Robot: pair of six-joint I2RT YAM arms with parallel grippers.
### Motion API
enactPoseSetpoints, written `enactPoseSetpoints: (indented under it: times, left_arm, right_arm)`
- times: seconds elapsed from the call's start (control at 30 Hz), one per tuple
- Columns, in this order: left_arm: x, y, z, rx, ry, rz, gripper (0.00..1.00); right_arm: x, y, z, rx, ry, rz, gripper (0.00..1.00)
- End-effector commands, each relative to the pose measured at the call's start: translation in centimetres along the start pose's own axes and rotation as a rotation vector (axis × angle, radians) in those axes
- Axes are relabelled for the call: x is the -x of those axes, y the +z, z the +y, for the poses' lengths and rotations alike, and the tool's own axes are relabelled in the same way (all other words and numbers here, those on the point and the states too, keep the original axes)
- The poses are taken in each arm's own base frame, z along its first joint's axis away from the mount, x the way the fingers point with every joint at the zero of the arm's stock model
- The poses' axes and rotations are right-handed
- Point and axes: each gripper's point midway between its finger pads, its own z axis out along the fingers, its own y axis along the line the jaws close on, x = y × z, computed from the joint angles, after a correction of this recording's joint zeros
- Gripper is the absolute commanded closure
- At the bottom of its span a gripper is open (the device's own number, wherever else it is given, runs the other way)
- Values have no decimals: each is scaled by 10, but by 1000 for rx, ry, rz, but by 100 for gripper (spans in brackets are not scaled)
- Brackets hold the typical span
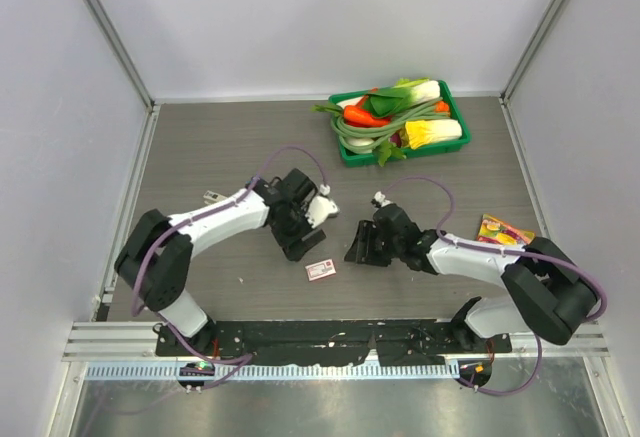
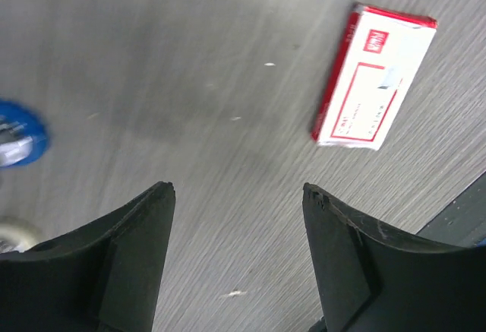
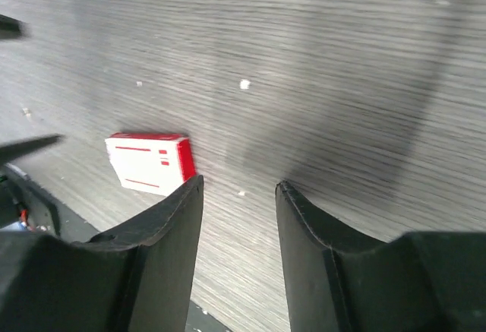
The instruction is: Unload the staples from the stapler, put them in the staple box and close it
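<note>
From where I stand there are two arms on the wood-grain table (image 1: pixel 200 147) and two grippers, both let go and holding nothing. The left gripper (image 1: pixel 300 249) (image 2: pixel 237 189) has its jaws spread wide. The right gripper (image 1: pixel 355 255) (image 3: pixel 239 182) has its jaws parted more narrowly, and only bare table shows between them. One small flat white-and-red box (image 1: pixel 320 270) (image 2: pixel 376 77) (image 3: pixel 149 163) lies between the two. It is just beside the left gripper at about 5 o'clock and near the right one at about 8 o'clock, touching neither. One green tray (image 1: pixel 350 161) heaped with toy vegetables sits at the far side, around 12 o'clock. One bright printed packet (image 1: pixel 505 229) lies by the right arm's elbow. The one small silvery piece on the table seems to be the metal end of the stapler, close against the outer side of the left forearm. That puts it at about 10 o'clock from the left gripper and well apart from both grippers, though the piece is too small for me to be sure of. One blurred blue thing (image 2: pixel 17 134) shows at the edge of the left wrist view, and I cannot tell what it is.
</note>
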Motion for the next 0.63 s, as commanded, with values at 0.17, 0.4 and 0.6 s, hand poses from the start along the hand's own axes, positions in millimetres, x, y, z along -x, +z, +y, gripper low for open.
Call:
enactPoseSetpoints:
  times: [0.17,0.4,0.6]
  left_arm:
    - [16,-112,56,166,-172,-233,27]
    - [-36,-160,70,215,-329,-226,24]
    - [-76,-176,73,250,-435,-261,22]
  right_arm:
    - [43,-25,-14,-162,-124,-89,48]
    - [83,-42,19,-133,-213,-173,46]
    - [101,-50,39,-85,-236,-223,45]
